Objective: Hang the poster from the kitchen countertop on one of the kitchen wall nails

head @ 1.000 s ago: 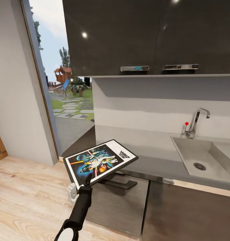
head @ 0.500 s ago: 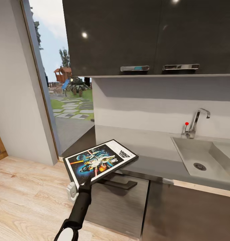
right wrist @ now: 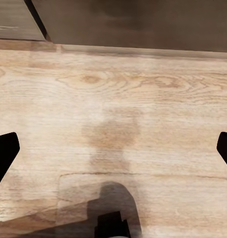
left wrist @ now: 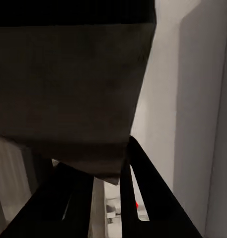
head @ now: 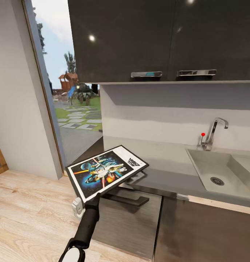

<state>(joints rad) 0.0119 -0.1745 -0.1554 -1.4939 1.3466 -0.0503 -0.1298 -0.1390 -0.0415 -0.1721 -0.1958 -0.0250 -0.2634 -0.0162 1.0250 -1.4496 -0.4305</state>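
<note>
The black-framed poster (head: 105, 170) with its space art and white border hangs tilted just off the left end of the light-grey kitchen countertop (head: 165, 162). My left gripper (head: 96, 197) is shut on its near edge, close to the left end, with the black arm reaching up from below. In the left wrist view the dark fingers (left wrist: 153, 203) pinch the poster, its broad dark back filling much of the view, with pale wall beyond. My right gripper (right wrist: 113, 148) is open over bare wooden floor, its fingertips (right wrist: 4, 153) far apart. No wall nail is in view.
A moulded sink (head: 219, 174) and chrome tap (head: 214, 133) lie at the countertop's right. Dark upper cabinets (head: 157, 40) hang overhead. Under the poster a dark cabinet front (head: 128, 222) carries a bar handle (head: 125, 199). A glass door (head: 72, 109) to a garden stands left.
The left gripper has lifted the poster a little higher and slightly left, away from the countertop's edge. The camera has not moved.
</note>
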